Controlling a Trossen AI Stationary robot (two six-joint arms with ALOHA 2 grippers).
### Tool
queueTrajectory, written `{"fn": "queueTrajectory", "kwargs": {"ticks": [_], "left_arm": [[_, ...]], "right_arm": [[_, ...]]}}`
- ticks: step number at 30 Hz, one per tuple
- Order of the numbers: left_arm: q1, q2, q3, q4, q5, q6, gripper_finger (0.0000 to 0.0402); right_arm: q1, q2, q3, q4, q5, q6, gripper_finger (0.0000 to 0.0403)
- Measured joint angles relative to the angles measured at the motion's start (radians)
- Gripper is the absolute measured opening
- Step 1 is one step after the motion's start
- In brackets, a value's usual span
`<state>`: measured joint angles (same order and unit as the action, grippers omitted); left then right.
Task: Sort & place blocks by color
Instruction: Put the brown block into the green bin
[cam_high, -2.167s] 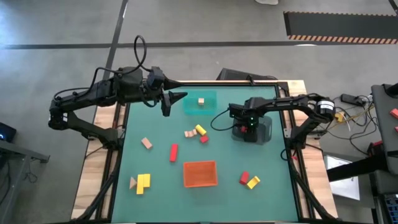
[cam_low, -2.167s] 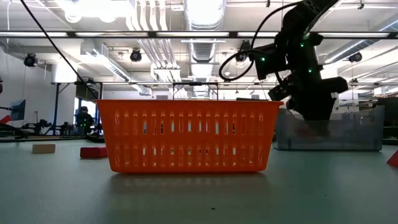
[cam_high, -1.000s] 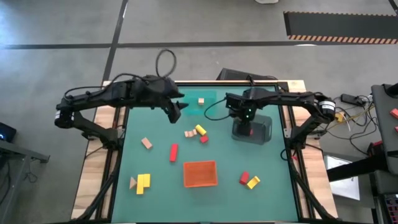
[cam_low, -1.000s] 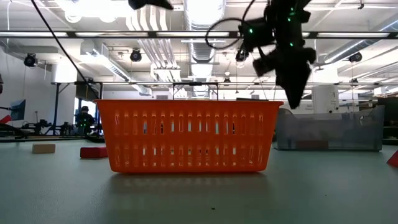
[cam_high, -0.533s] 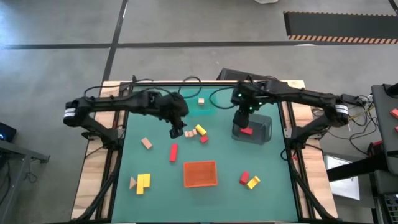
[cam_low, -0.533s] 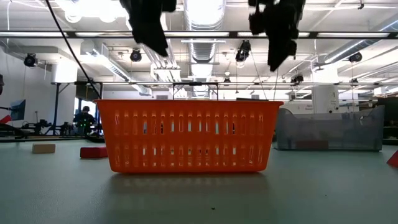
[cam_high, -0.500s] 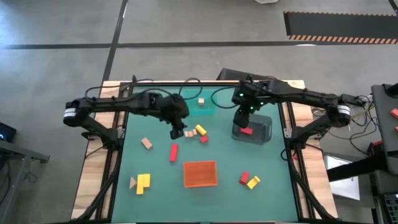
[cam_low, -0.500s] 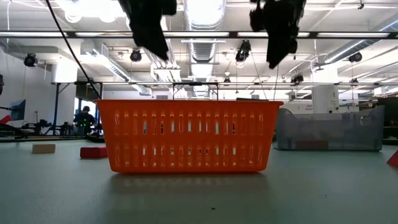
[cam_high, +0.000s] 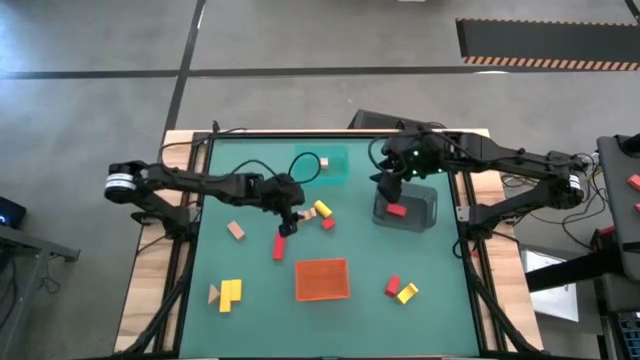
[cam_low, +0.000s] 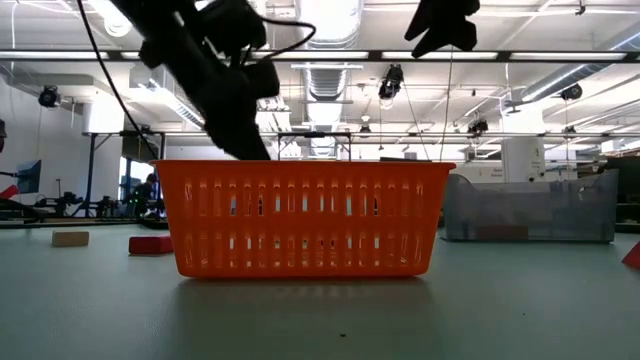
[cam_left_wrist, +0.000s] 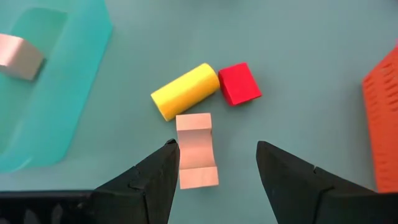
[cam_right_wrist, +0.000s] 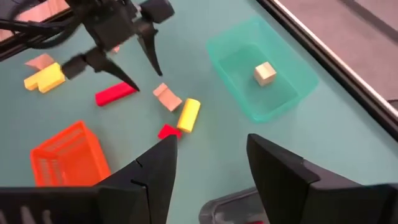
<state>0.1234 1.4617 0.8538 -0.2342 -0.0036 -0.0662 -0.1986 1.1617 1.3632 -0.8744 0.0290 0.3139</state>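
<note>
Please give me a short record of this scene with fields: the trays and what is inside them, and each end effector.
teal plastic tray: holds one plain tan wooden cube
grey plastic tray: holds one red wooden block
orange plastic basket: empty
left end effector: open, above the notched tan wooden block, beside a yellow wooden cylinder
right end effector: open, raised beside the grey tray, holding nothing
</note>
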Motion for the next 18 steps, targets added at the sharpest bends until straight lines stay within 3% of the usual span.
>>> {"fn": "queueTrajectory", "kwargs": {"ticks": [8, 18], "left_arm": [[0.0, 0.089, -0.055, 0.183, 0.002, -0.002, 0.0198], [0.001, 0.201, -0.044, 0.199, -0.006, -0.006, 0.0198]], "right_arm": [[0.011, 0.018, -0.006, -0.003, 0.001, 0.019, 0.0177], [0.017, 0.03, -0.01, -0.008, 0.001, 0.03, 0.0178]]}}
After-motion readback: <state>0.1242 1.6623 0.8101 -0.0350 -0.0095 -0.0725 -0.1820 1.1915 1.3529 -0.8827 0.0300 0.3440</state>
